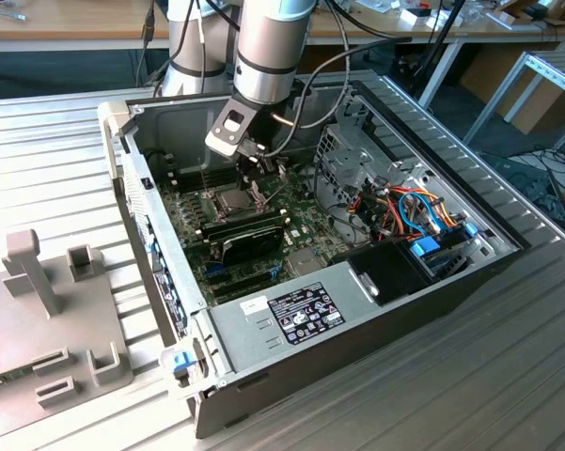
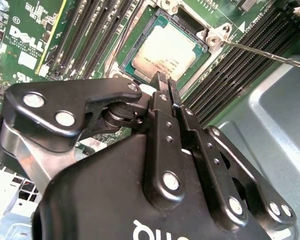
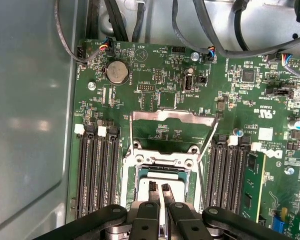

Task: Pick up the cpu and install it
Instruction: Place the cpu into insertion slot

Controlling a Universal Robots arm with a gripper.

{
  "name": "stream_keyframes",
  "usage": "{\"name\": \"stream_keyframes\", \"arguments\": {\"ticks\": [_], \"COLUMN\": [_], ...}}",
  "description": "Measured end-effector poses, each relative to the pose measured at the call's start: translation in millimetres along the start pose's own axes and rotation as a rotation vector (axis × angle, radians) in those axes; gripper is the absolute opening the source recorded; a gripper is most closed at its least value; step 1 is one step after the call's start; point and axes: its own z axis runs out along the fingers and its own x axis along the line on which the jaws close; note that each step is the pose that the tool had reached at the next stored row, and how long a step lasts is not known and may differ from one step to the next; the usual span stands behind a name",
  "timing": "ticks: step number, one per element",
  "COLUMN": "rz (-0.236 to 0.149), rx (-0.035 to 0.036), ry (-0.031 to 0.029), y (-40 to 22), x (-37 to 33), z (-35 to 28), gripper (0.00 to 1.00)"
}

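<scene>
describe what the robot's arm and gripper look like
The arm is a silver-grey cylinder with a pale blue band, black cables beside it. The gripper is black, with silver rivets on its linkages, white lettering, and two slim fingers with ridged tips.

matt pale silver metal cpu (image 2: 164,54)

The arm (image 1: 268,47) reached steeply down from above, its pale wrist block tilted and the gripper (image 1: 254,155) pointed downward. In the first wrist view its black fingers (image 3: 152,187) stood closed to a thin slit.
</scene>
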Motion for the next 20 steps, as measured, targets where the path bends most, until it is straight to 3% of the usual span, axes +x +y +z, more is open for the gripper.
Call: {"name": "stream_keyframes", "arguments": {"ticks": [15,20], "rz": [0.019,0.019], "rx": [-0.0017,-0.0094], "ry": [-0.0002,-0.0006], "y": [-1.7,-1.7], "x": [0.2,0.3], "z": [-5.9,-16.6], "gripper": [0.16,0.16]}}
